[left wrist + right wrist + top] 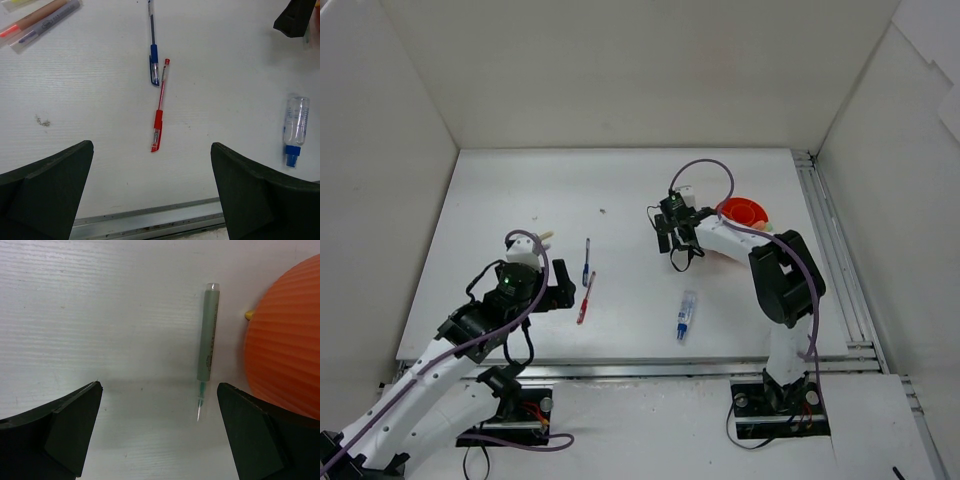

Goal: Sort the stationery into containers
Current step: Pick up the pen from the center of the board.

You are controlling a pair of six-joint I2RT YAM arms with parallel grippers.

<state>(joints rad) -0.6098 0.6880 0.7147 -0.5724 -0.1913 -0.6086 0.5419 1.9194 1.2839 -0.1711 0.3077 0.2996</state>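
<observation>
The white tabletop (620, 190) fills the scene, and both arms are out over it. The left end effector (151, 146) hangs with its fingers spread wide, looking down on the pens. The right end effector (160, 386) is spread just as wide, farther out on the right side. There's the orange cup (282, 345), ribbed wall showing, standing toward the far right of the tabletop, close by the right end effector. Next in size, the blue-capped clear tube (295, 122) lies alone near the front edge, between the two arms. The red pen (159, 117) lies under the left end effector, its far end just beside the near end of the blue pen (152, 45). A cluster of markers (50, 21) sits off to the far left. Last, an uncapped green pen (209, 335) lies just beside the cup without touching it, its fine tip pointing toward the right end effector.
</observation>
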